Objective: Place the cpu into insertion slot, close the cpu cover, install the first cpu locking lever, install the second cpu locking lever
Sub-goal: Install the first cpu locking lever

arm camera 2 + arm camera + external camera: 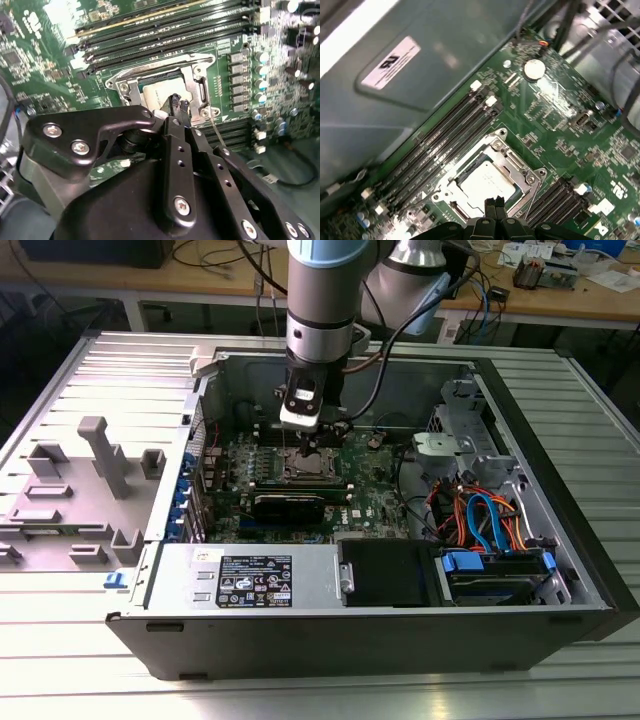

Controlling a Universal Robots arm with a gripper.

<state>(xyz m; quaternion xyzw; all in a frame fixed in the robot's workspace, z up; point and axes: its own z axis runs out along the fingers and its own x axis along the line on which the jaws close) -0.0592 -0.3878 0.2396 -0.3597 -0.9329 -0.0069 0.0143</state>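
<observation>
First wrist view: the cpu (487,184) sits in the insertion slot (470,167) on the green board. Its dull silver top shows through the window of the cpu cover (512,162), which lies flat around it. The gripper (494,202) hangs just above the chip's edge with its two black fingertips pressed together and nothing visible between them. They hide part of that edge. A thin wire lever (532,197) runs beside the socket, and it cannot be told whether it is hooked down.

In the second wrist view the gripper's (179,104) black linkage blocks the board nearest the camera, leaving part of the cpu (156,95) and cover (197,82) in sight.

In the exterior view the arm (320,300) stands straight down into the open computer case (300,640), wrist vertical over the socket (308,466), its upper part cut off by the frame. From the socket, the grey drive cage (460,435) lies at three o'clock, blue and orange cables (485,515) at four o'clock, and grey fixtures (100,455) on the slatted table (60,640) at nine o'clock.

Long black memory slots (440,145) flank the socket, with a coin battery (534,70) further off. A black label (250,580) on the power supply and another (390,62) on the case wall carry print too small to make out.
</observation>
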